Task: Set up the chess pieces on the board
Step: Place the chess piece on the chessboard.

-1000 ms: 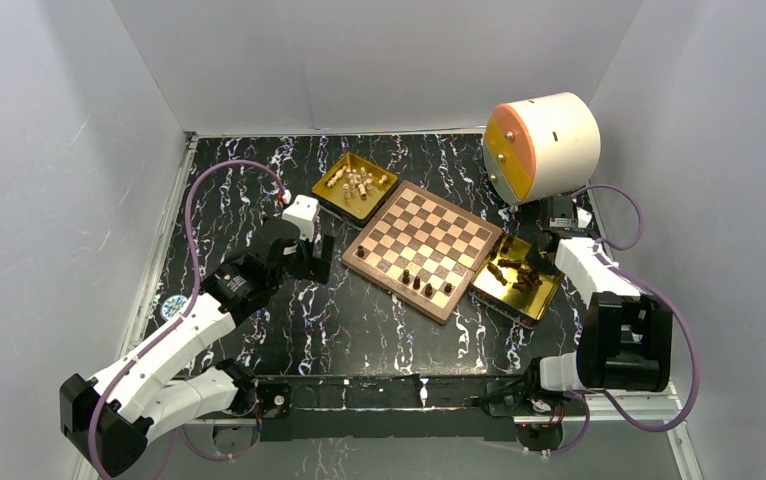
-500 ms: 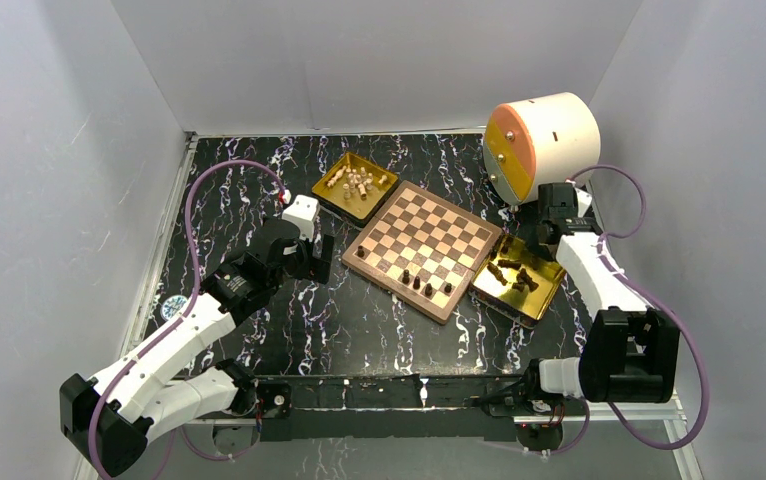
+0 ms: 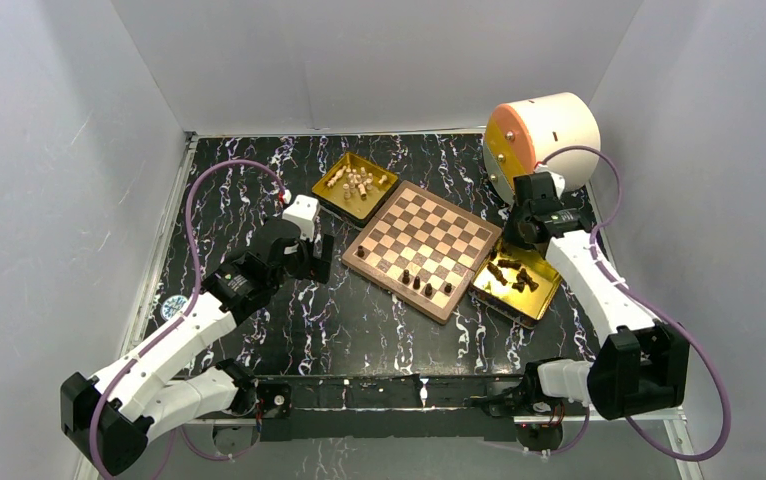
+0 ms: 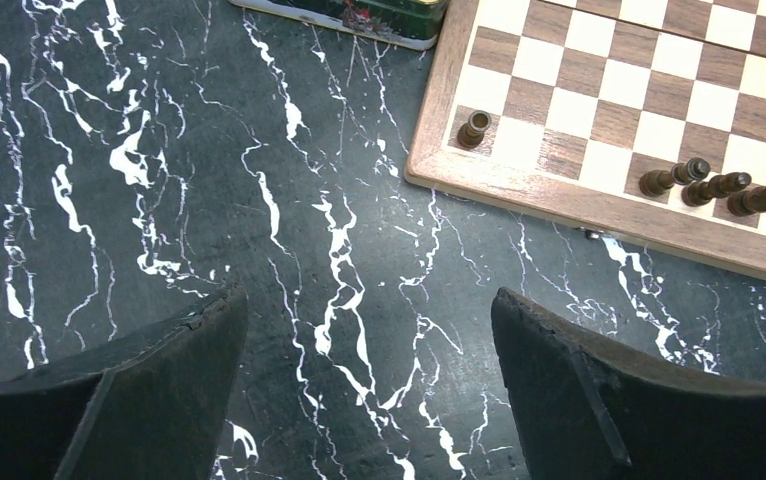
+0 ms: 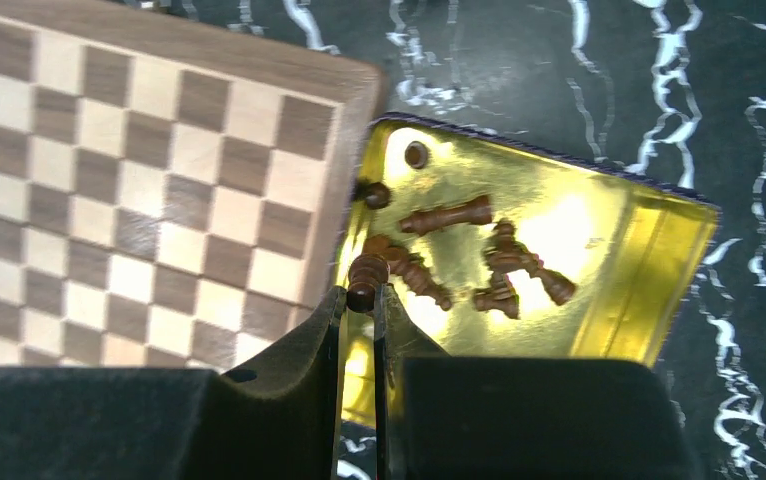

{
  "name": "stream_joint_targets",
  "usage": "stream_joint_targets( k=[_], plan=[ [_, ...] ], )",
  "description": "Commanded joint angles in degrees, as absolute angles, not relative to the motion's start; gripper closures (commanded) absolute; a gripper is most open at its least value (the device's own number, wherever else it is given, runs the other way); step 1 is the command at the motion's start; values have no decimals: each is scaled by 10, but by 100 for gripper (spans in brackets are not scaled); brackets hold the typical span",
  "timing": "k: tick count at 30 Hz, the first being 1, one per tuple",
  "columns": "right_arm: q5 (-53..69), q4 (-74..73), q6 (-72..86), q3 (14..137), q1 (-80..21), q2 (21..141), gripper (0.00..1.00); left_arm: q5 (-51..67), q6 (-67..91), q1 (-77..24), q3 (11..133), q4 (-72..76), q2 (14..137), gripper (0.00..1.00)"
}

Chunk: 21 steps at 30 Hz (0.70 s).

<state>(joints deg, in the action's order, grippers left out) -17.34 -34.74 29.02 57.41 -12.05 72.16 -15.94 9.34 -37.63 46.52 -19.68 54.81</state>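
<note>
Top: right arm has swung from beside the gold tray to its far corner by the board; left arm unmoved.
Left wrist: left fingers spread, empty, over bench; dark pieces on the board's edge.
Right wrist: right fingers clenched on a dark piece above the tray's edge.

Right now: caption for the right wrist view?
Right end effector pinching a dark chess piece over the gold tray edge, beside the board.

Top view: bright, even overhead light, soft shadows. Right wrist view: strong glare off gold tray, slightly soft.
</note>
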Motion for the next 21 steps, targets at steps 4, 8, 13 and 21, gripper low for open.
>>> stream_joint_targets(
  k=[4,8,13,21],
  plan=[
    [-102,-335,368,623,-152,678,86,-105,181,-377,505,-159,563,16],
    [-58,-307,405,617,-159,673,87,-50,285,-377,500,-63,574,23],
    [5,-249,465,592,-164,669,87,-12,376,-377,491,48,623,30],
    [73,-168,548,572,-164,673,86,82,487,-377,510,164,749,30]
  ],
)
